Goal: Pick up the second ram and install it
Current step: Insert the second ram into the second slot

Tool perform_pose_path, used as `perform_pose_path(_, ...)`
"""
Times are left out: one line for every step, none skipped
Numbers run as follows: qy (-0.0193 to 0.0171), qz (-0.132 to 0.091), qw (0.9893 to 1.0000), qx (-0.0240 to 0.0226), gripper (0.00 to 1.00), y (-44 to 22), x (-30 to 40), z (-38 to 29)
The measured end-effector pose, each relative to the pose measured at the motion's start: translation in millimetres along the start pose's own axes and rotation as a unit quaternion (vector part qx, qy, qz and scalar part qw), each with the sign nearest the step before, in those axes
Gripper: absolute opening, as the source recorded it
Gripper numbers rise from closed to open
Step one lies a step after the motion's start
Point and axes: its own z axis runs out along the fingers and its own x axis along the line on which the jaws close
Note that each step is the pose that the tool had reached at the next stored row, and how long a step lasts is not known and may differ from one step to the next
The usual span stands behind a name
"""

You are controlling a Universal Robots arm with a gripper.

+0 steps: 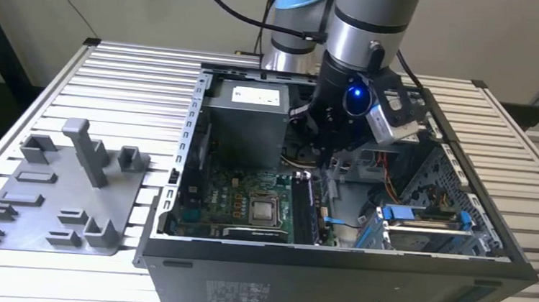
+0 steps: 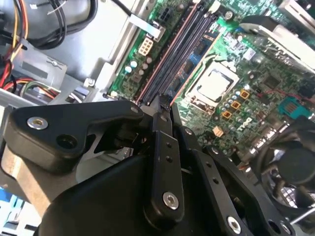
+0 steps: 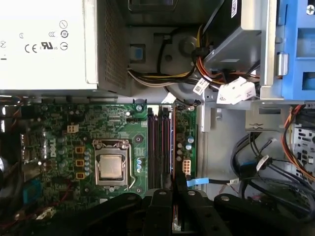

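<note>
Exterior view: the arm (image 1: 371,29) reaches down into an open computer case (image 1: 336,286) lying on a slatted metal counter (image 1: 130,89). The gripper (image 1: 328,171) sits low inside the case, over the motherboard (image 1: 236,202) and beside the grey power supply (image 1: 245,120). A grey tray (image 1: 54,199) with upright posts lies on the counter at the exterior view's left, well apart from the gripper. The stick itself is too hard to make out here.

First wrist view: the gripper (image 3: 173,189) hangs over the end of the row of memory slots (image 3: 158,147). The memory stick (image 3: 173,142) shows edge-on as a thin strip with a reddish edge, in line with the outermost slot, on the side away from the processor socket (image 3: 111,167). The strip runs down between the jaws, which sit close together and seem to be clamped on it; whether it is fully seated in the slot is unclear. A blue-tipped cable (image 3: 197,182) lies just beside the jaws.

Second wrist view: the gripper (image 2: 162,105) points along the slots (image 2: 184,49). The memory stick (image 2: 165,56) shows along the slot edge on the processor side. The processor socket (image 2: 214,86) is near.
</note>
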Motion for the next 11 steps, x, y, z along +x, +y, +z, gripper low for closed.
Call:
perform_pose_path(-0.0005, 0.000, 1.0000, -0.0001, 0.14, 0.7, 0.4, 1.9)
perform_pose_path(-0.0009, 0.000, 1.0000, -0.0001, 0.14, 1.1, 0.8, 3.8)
perform_pose_path(-0.0015, 0.000, 1.0000, -0.0001, 0.14, 1.2, 1.3, 5.5)
perform_pose_path(-0.0023, 0.000, 1.0000, -0.0001, 0.14, 1.2, 1.9, 7.2)
perform_pose_path(-0.0036, 0.000, 1.0000, -0.0001, 0.14, 1.2, 2.4, 9.1)
perform_pose_path(-0.0040, 0.000, 1.0000, 0.0000, 0.14, 1.2, 3.0, 10.9)
perform_pose_path(-0.0041, 0.000, 1.0000, -0.0001, 0.14, 1.2, 3.5, 12.7)
perform_pose_path(-0.0041, 0.000, 1.0000, -0.0001, 0.14, 1.0, 4.0, 14.5)
perform_pose_path(-0.0042, 0.000, 1.0000, -0.0002, 0.14, 0.7, 4.6, 16.4)
perform_pose_path(-0.0041, 0.000, 1.0000, -0.0001, 0.14, 0.5, 5.3, 18.1)
perform_pose_path(-0.0041, 0.000, 1.0000, -0.0001, 0.14, 0.2, 5.8, 19.9)
